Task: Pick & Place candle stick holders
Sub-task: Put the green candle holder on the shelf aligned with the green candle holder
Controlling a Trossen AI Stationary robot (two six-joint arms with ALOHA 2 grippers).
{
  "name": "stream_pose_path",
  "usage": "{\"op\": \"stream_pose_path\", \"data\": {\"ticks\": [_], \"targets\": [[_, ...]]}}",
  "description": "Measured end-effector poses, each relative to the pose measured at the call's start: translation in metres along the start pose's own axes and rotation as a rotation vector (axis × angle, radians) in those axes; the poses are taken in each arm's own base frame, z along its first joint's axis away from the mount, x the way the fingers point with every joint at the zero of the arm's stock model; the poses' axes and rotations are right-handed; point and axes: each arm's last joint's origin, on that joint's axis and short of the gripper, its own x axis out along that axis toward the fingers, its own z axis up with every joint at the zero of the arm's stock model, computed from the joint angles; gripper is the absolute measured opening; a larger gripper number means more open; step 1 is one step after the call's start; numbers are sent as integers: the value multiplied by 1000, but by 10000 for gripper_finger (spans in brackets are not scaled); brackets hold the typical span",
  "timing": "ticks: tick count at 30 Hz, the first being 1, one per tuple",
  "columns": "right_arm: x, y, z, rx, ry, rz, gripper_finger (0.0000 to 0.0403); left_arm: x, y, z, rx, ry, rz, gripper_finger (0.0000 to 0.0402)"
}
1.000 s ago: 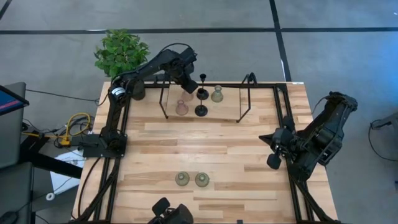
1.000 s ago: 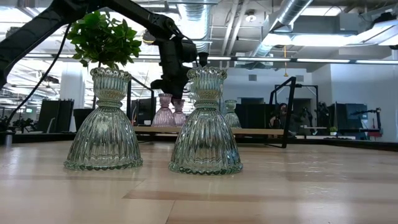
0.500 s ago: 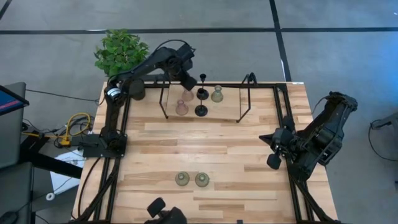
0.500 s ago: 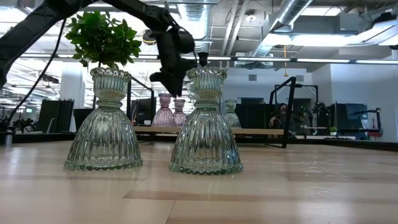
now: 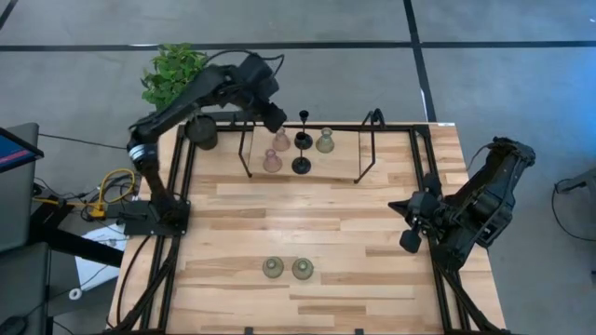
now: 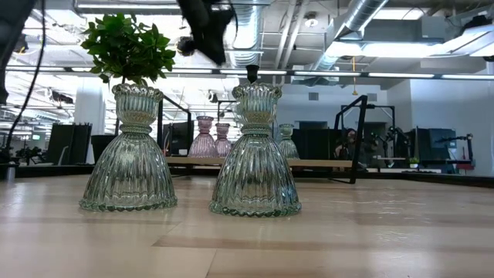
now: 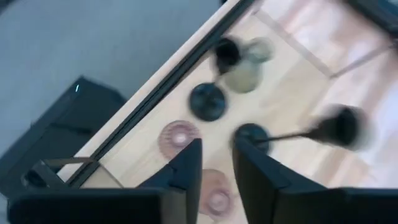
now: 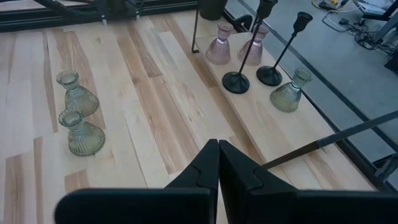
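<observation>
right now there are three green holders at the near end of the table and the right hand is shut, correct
Not quite. The high view shows only two green holders at the near end; a third green one stands on the far shelf with the pink and black ones. The right hand is shut, as you say.

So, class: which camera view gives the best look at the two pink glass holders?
The right wrist view: both pink holders stand sharp and whole. The high view shows them small, the low view distant behind green ones, and the left wrist view blurred.
</observation>
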Motion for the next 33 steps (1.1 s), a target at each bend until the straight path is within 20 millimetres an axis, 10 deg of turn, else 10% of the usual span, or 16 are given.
{"op": "stream_pose_path", "data": {"ticks": [14, 26, 33], "targets": [[2, 3, 3, -14, -11, 12, 0, -144, -77, -50, 246, -327, -141, 4], [1, 13, 9, -45, -55, 84, 0, -166, -131, -111, 472, -336, -307, 3], [0, 20, 15, 38, -88, 134, 0, -165, -127, -141, 465, -327, -355, 3]]}}
